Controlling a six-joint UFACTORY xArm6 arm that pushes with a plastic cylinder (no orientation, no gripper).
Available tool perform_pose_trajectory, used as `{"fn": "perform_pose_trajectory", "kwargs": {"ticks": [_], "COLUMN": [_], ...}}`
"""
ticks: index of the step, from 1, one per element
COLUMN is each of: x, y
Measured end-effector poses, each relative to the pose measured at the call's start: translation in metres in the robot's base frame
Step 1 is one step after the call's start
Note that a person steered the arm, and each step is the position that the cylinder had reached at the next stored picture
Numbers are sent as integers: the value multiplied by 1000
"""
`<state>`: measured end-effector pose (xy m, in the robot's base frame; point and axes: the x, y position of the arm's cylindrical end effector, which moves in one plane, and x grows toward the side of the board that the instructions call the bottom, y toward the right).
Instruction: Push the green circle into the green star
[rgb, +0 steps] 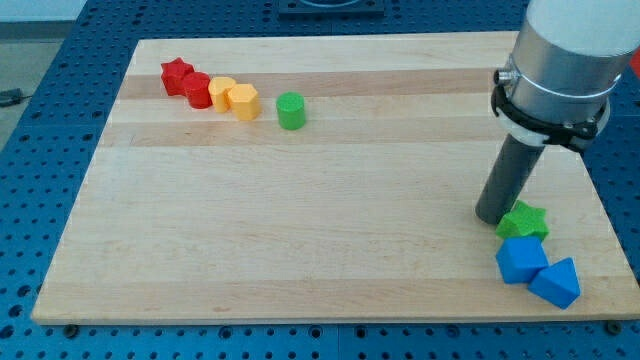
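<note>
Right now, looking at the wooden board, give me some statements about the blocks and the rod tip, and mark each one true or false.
1. My tip sits right beside the green star block, on its left in the view. True.
2. The green circle block touches the green star block. False: they lie far apart, the circle near the view's top.
3. Two blue blocks lie just below the green star. True.
4. The red star block sits at the view's bottom right. False: it is at the top left, beside a red block and two yellow blocks.
</note>
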<state>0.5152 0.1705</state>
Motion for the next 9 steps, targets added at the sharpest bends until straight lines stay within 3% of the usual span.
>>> {"fn": "perform_pose_trajectory", "kwargs": {"ticks": [2, 3, 5, 7, 9], "x": [-43, -99, -215, -190, -142], "y": [-40, -46, -178, -255, -238]}}
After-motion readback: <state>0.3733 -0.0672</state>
